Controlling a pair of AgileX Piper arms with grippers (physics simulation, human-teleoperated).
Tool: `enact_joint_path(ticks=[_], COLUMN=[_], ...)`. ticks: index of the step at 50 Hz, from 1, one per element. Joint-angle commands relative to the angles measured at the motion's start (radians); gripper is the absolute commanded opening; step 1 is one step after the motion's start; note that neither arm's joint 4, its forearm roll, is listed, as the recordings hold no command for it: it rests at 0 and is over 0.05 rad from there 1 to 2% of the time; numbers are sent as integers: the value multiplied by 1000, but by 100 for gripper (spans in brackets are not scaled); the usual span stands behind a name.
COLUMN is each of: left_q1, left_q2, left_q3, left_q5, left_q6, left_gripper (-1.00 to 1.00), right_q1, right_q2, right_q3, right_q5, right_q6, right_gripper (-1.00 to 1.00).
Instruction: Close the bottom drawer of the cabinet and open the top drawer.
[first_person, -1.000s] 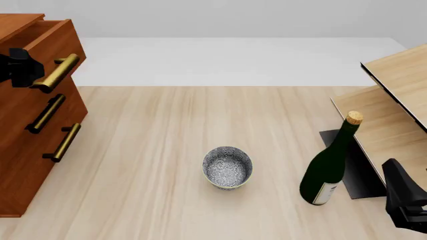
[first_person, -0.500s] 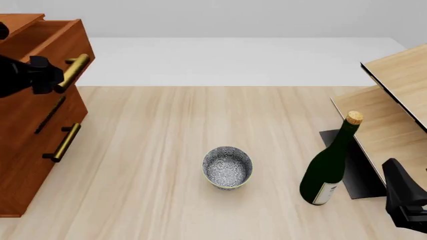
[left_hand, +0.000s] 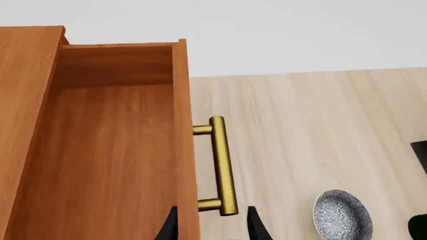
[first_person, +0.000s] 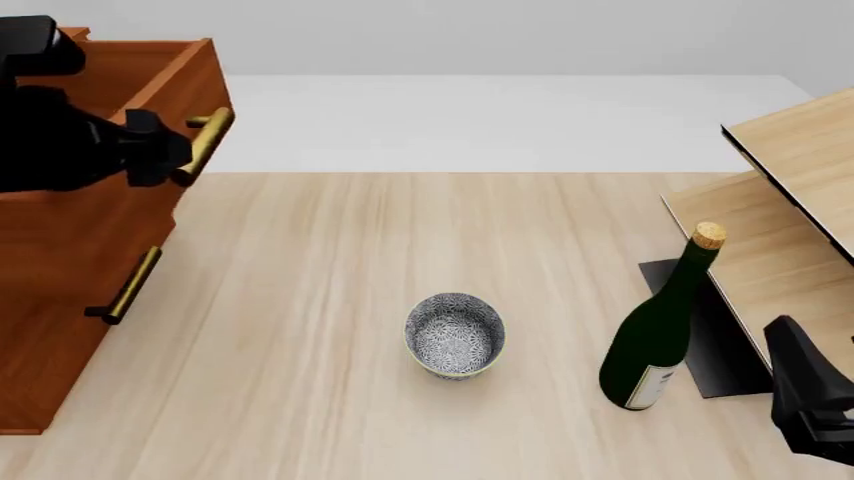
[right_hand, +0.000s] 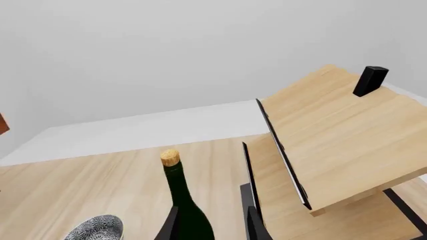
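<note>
At desk's left edge, left gripper (first_person: 171, 150) clamps the top drawer (first_person: 127, 95) handle, drawer drawn well out of cabinet (first_person: 54, 300). Bottom drawer (first_person: 60, 340) looks shut. Right gripper (right_hand: 212, 227) idle, jaws narrowly apart.

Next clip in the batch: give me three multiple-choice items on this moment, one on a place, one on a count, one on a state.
1. Where does the patterned bowl stand?
A. In the drawer
B. On the table, left of the wine bottle
C. On the plywood shelf

2. How many brass handles show on the cabinet in the front view?
A. Two
B. Four
C. Five

3. The top drawer is:
A. Shut
B. Pulled out
C. Removed

B: it sits mid-table. A: only two are visible. B: its box juts out, the left tool at its handle.
</note>
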Motion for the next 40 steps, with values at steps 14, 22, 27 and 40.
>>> enact_joint_path(ticks=[14,22,27,40], left_q1=[-161,-195,-227,-286], left_q2=[59,66,71,97], left_q3=[-63,-84,-109,-170], left_q5=[-7,-4,2,3], left_q6=[-25,-32,-40,-48], left_gripper=[100,100,100,100], right_q1=[7,6,8,5], right_q2=[-9,-7,-9,-7], right_q3=[0,0,0,0], right_q5=[10,7,10,7], right_q6=[3,4,4,6], right_gripper=[100,100,100,100])
